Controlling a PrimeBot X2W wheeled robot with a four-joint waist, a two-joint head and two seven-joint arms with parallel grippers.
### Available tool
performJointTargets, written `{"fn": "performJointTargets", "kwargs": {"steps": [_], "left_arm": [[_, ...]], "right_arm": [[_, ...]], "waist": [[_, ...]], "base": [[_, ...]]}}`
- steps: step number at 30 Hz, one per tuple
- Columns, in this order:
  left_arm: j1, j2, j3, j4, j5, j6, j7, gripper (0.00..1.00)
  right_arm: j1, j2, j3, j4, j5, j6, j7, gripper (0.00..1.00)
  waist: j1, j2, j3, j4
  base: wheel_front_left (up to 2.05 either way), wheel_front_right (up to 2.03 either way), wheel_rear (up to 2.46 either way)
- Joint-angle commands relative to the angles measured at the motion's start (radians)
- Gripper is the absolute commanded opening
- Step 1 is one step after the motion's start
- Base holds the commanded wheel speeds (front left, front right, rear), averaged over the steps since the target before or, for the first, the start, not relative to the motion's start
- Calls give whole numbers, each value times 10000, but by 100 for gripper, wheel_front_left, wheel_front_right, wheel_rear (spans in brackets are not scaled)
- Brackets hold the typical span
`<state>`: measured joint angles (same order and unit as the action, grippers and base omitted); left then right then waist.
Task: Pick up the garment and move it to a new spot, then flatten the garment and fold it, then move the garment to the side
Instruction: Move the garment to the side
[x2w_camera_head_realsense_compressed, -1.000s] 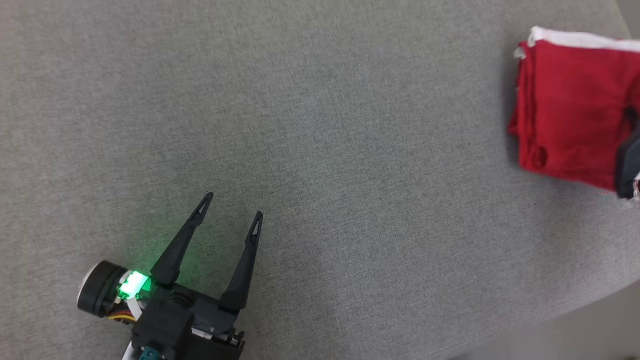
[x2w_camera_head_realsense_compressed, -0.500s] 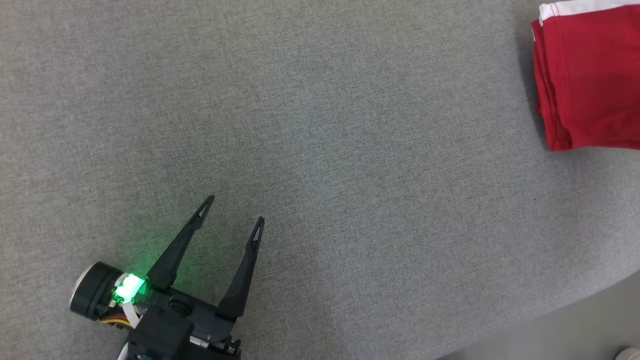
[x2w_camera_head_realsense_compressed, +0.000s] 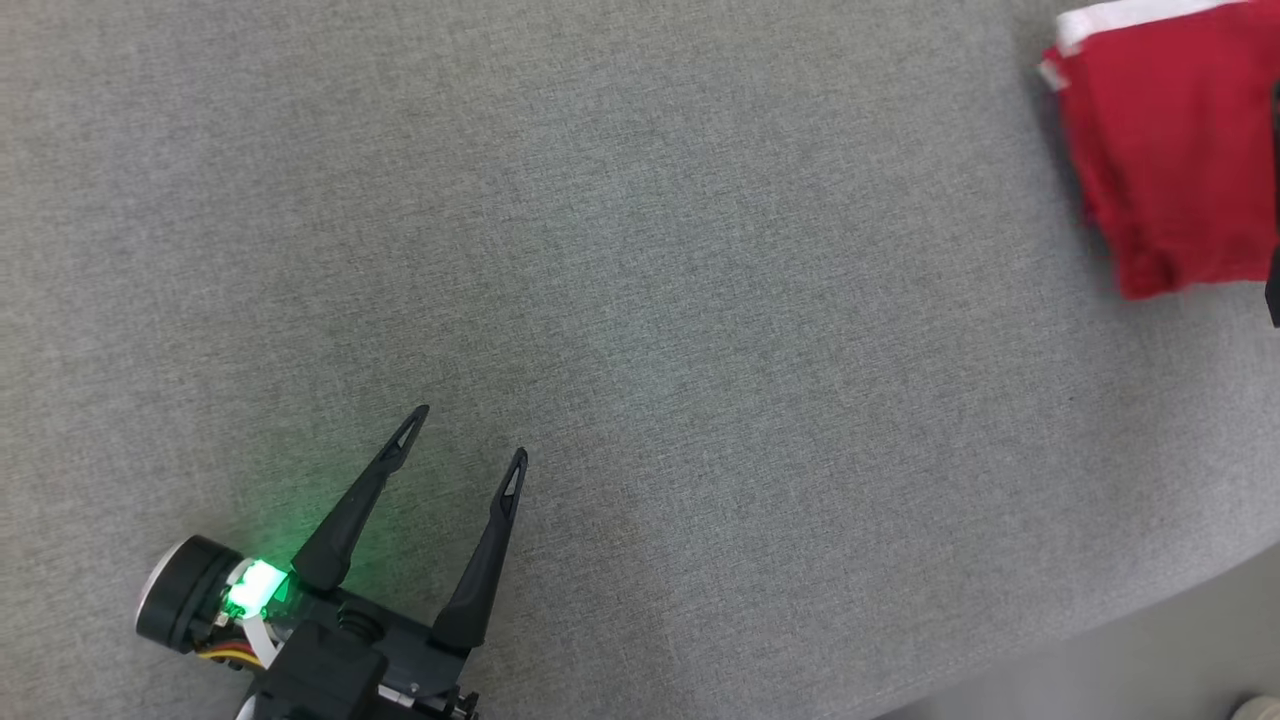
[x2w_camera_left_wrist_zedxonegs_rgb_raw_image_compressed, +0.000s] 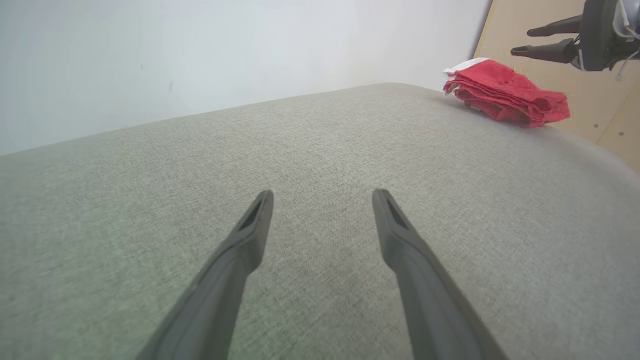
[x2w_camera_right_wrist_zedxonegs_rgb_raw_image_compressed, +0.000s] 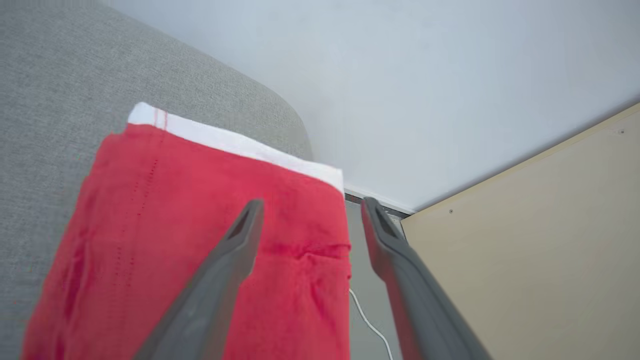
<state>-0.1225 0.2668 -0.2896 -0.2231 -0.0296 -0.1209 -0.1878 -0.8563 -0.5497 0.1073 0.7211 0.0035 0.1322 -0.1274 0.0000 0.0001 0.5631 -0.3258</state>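
Your folded red garment (x2w_camera_head_realsense_compressed: 1170, 150) lies at the counter's (x2w_camera_head_realsense_compressed: 640, 300) far right corner, near a beige panel (x2w_camera_right_wrist_zedxonegs_rgb_raw_image_compressed: 525, 250) and a thin white cable (x2w_camera_right_wrist_zedxonegs_rgb_raw_image_compressed: 371, 326). The head view crops its right side. The right end effector (x2w_camera_right_wrist_zedxonegs_rgb_raw_image_compressed: 313, 201) hovers above it, released and empty. The left end effector (x2w_camera_head_realsense_compressed: 469, 432) sits low over bare counter, fingers spread, well apart from the garment.

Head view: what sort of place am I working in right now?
Most likely an indoor test or lab setup: a broad grey fabric-covered surface, a bare pale wall behind it, and a plain wooden panel to the side. The folded red garment lies near the surface's corner.
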Motion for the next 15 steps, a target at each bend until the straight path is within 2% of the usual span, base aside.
{"fn": "performJointTargets", "kwargs": {"steps": [1, 9, 15], "left_arm": [[44, 24, 10, 5, -33, 52, -59, 100], [-85, -191, -94, 365, -203, 150, -334, 100], [-78, -485, -63, 975, -476, 326, -622, 100]], "right_arm": [[-36, 93, -58, 17, -59, -27, -91, 100], [495, 278, 143, -316, 35, -27, -706, 100], [1479, 616, 57, -1135, 1144, -25, -1074, 100]], "waist": [[0, -1, -48, 46], [0, -1, -600, 330], [0, -1, -1445, 729]], "base": [[0, 0, 0], [0, 0, 0], [0, 0, 0]]}}
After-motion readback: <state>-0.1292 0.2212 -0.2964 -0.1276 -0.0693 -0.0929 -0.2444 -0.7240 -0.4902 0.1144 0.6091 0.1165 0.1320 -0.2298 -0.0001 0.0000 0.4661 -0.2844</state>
